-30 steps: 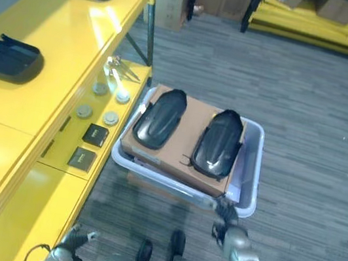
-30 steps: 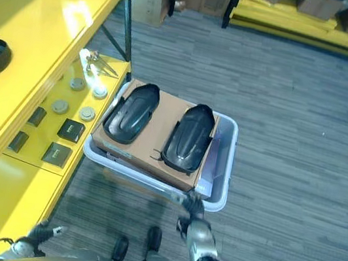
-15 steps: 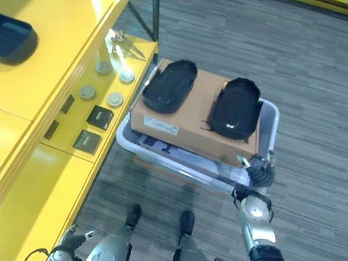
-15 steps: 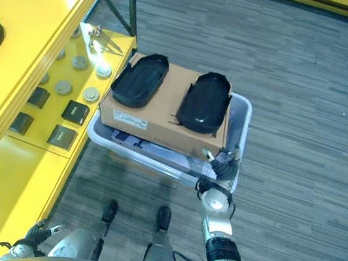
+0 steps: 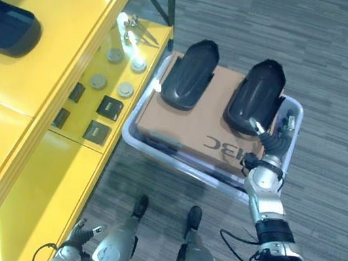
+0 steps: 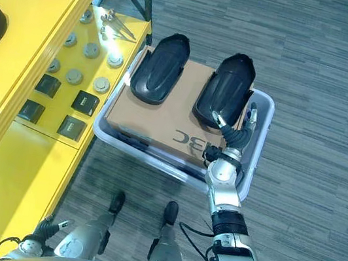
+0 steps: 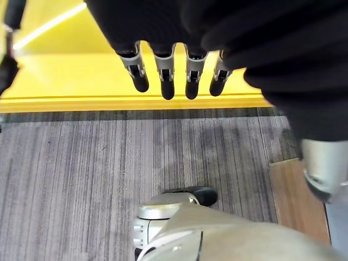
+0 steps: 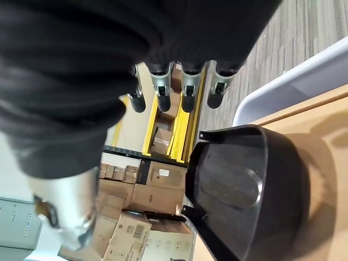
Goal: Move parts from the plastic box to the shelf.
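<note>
Black moulded plastic part (image 5: 255, 105) on the right lies ungrasped; right hand (image 5: 277, 141) hovers with fingers spread, reaching. Next: curl round its near end.

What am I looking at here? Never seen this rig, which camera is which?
It is a two-legged humanoid robot. The two wide pictures come from a stereo camera on its head, looking down. The two close ones come from cameras on its wrists.

On the floor stands a plastic box holding a cardboard box, with two black parts on top: one nearer the shelf, one farther. The yellow shelf carries another black part and small metal pieces.

The right robot hand reaches over the farther part with straight fingers, holding nothing. The left robot hand hangs low, also open.
</note>
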{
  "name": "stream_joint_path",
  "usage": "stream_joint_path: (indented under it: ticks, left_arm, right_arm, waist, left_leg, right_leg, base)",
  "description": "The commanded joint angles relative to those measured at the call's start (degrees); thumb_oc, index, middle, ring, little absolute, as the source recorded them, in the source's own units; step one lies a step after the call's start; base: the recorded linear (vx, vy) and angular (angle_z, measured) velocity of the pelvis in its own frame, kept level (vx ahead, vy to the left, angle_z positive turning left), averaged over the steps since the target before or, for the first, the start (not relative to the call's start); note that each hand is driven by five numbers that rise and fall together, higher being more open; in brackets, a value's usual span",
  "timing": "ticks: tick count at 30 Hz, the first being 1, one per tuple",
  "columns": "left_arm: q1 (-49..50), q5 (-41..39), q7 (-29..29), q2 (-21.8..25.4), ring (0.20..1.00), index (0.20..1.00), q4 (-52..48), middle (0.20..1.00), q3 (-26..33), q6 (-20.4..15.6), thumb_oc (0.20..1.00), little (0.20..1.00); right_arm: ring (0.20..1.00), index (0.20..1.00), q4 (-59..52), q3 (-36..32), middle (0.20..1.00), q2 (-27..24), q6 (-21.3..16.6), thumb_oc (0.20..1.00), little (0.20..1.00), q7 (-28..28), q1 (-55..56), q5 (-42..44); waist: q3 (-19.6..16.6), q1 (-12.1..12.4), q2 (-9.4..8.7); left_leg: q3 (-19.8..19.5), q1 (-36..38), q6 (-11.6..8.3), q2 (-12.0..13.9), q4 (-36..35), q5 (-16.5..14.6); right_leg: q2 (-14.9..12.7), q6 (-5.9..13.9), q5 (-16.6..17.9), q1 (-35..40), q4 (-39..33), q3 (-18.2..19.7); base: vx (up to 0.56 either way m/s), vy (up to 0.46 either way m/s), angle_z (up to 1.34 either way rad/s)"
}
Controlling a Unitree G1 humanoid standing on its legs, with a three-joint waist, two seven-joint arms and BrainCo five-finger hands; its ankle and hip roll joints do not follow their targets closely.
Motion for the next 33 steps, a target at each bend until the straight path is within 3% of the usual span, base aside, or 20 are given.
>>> stream_joint_path:
  ticks: [1, 9, 14, 15, 18, 24, 29, 33]
  left_arm:
    - [-3.53, -1.14, 1.35, -0.31, 1.000, 1.000, 3.74, 1.000, -1.20, -0.63, 1.000, 1.000]
    - [-3.68, -0.96, 1.74, 0.02, 1.000, 1.000, 3.08, 1.000, -1.03, -0.92, 1.000, 1.000]
    - [-3.91, -0.36, 1.45, 0.49, 1.000, 1.000, 2.92, 1.000, -1.35, -1.10, 1.000, 1.000]
    - [-4.06, -0.18, 1.21, 1.12, 1.000, 1.000, 2.78, 1.000, -2.63, -1.21, 1.000, 1.000]
    - [-4.75, -0.22, 1.06, 1.36, 1.000, 1.000, 3.26, 1.000, -3.68, -1.12, 1.000, 1.000]
    - [-6.12, -1.59, 0.90, 1.42, 1.000, 1.000, 4.13, 1.000, -6.53, -0.92, 1.000, 1.000]
    - [-7.31, -2.45, 1.07, 1.00, 1.000, 1.000, 3.35, 1.000, -8.35, -0.91, 1.000, 1.000]
    - [-8.20, -3.42, 1.20, 0.89, 1.000, 1.000, 2.32, 1.000, -9.04, -0.82, 1.000, 1.000]
  right_arm:
    - [1.000, 1.000, -4.77, -1.37, 1.000, -0.54, -3.27, 1.000, 1.000, 0.87, 2.48, -0.80]
    - [1.000, 1.000, -3.56, -2.65, 1.000, -0.92, -2.81, 1.000, 1.000, -0.31, 3.81, -1.74]
    - [1.000, 1.000, 2.05, -3.50, 1.000, -4.59, -1.34, 1.000, 1.000, -1.50, -0.93, -2.55]
    - [1.000, 1.000, 8.70, -2.39, 1.000, -8.95, -0.06, 1.000, 1.000, -2.58, -6.79, -2.32]
    - [1.000, 1.000, 15.63, -0.36, 1.000, -13.70, 0.54, 1.000, 1.000, -3.55, -13.95, -1.97]
    - [1.000, 1.000, 36.79, 9.91, 1.000, -24.28, 4.41, 1.000, 1.000, -2.31, -30.70, -1.06]
    - [1.000, 1.000, 48.92, 16.09, 1.000, -27.99, 6.81, 1.000, 1.000, 0.63, -37.51, -0.97]
    - [1.000, 1.000, 54.39, 17.32, 1.000, -28.32, 8.72, 1.000, 1.000, 3.54, -39.47, 0.86]
  waist:
    - [-1.77, 0.44, -0.91]
    - [-1.85, -0.24, -0.67]
    - [-1.62, 0.34, -0.40]
    - [-0.78, 1.25, -0.29]
    - [0.07, 1.73, -0.11]
    - [2.08, 3.55, 0.01]
    - [3.05, 4.32, 0.40]
    - [3.80, 4.97, 0.58]
  left_leg:
    - [-3.97, 1.38, -0.32, 1.95, -1.05, -3.06]
    - [-3.87, 1.75, -0.37, 2.08, -1.05, -3.26]
    - [-4.05, 0.91, -0.50, 1.98, -1.05, -3.03]
    - [-4.42, -0.41, -0.72, 1.62, -1.05, -2.45]
    - [-4.73, -2.00, -0.99, 1.41, -1.05, -1.83]
    - [-5.36, -6.22, -1.81, 0.79, -1.05, 0.01]
    - [-6.33, -8.53, -2.08, 0.23, -1.05, 0.96]
    - [-6.96, -9.75, -2.16, 0.08, -1.05, 1.43]
  right_leg:
    - [-2.60, 4.27, -7.43, 6.37, -0.21, -0.04]
    - [-2.67, 4.33, -7.70, 6.46, -0.21, -0.03]
    - [-2.84, 4.42, -7.49, 5.89, -0.21, -0.37]
    - [-2.90, 4.51, -6.96, 4.76, -0.21, -0.66]
    - [-2.89, 4.52, -6.36, 3.28, -0.21, -0.92]
    - [-3.04, 4.73, -4.88, -0.36, -0.21, -1.51]
    - [-3.31, 4.92, -4.34, -1.95, -0.21, -1.87]
    - [-3.47, 4.94, -4.03, -2.78, -0.21, -2.09]
  base:
    - [0.00, 0.000, 0.00]
    - [0.00, 0.000, 0.00]
    - [-0.02, 0.000, 0.01]
    - [-0.07, 0.002, 0.04]
    - [-0.07, 0.003, 0.11]
    - [-0.04, 0.017, 0.11]
    - [0.00, 0.006, 0.10]
    - [0.00, -0.003, 0.11]
